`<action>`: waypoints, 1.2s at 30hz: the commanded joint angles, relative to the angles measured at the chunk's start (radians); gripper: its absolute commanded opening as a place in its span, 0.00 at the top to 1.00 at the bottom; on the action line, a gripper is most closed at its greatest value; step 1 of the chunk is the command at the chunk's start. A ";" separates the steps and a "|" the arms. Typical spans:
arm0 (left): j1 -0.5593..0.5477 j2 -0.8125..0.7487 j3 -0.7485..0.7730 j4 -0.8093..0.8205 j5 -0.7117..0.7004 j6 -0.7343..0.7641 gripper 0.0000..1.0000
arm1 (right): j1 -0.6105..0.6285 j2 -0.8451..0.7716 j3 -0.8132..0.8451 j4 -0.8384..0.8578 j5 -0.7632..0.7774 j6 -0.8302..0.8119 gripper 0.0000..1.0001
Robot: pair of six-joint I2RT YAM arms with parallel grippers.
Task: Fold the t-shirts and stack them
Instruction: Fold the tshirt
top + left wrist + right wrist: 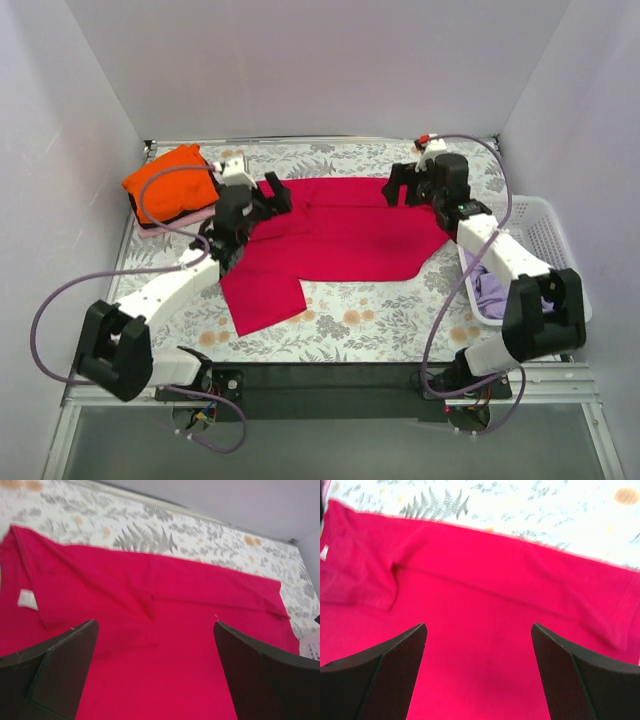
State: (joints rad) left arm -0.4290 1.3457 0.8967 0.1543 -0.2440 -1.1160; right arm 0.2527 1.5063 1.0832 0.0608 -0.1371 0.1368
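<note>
**Black fingers (60, 670) stand wide apart over crimson cloth, nothing between them**

Spread on the surface (400, 315), the crimson t-shirt (345, 240) lies with its long axis running left to right. One flap trails off its near-left corner toward the arm bases. Along its far edge a band of cloth looks doubled over, and the crease shows plainly in both wrist views.

Over the shirt's far-left end hangs the left claw (262, 198), and over its far-right end the right claw (402, 185). Each has its jaws open and holds nothing, and the cloth lies below and ahead of the fingertips. Each arm is nearest its own end of the shirt, so a two-armed fold would likely suit. The trailing flap sits closer to the left arm.

Just past the shirt's left end, a folded orange t-shirt (170, 182) rests on a pale pink t-shirt (180, 220). Off its right end a white basket (545, 215) holds the lavender t-shirt (490, 292).

Floral print shows all round the crimson cloth. Plain pale walls close in on three sides, and the basket takes up the strip between the shirt's right end and the right wall.
</note>
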 commanded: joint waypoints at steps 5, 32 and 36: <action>-0.336 -0.105 -0.213 -0.250 -0.391 -0.218 0.10 | 0.082 -0.256 -0.296 0.042 0.053 0.032 0.23; -0.728 -0.187 -0.304 -1.026 -0.462 -0.956 0.32 | 0.080 -0.515 -0.505 -0.009 0.192 0.061 0.21; -0.728 -0.200 -0.338 -1.000 -0.462 -0.979 0.33 | 0.080 -0.512 -0.505 -0.007 0.188 0.063 0.21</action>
State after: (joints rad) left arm -1.1519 1.1683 0.5724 -0.8612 -0.6952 -1.9690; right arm 0.3351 0.9955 0.5758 0.0319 0.0494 0.1886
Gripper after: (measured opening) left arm 0.674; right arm 0.789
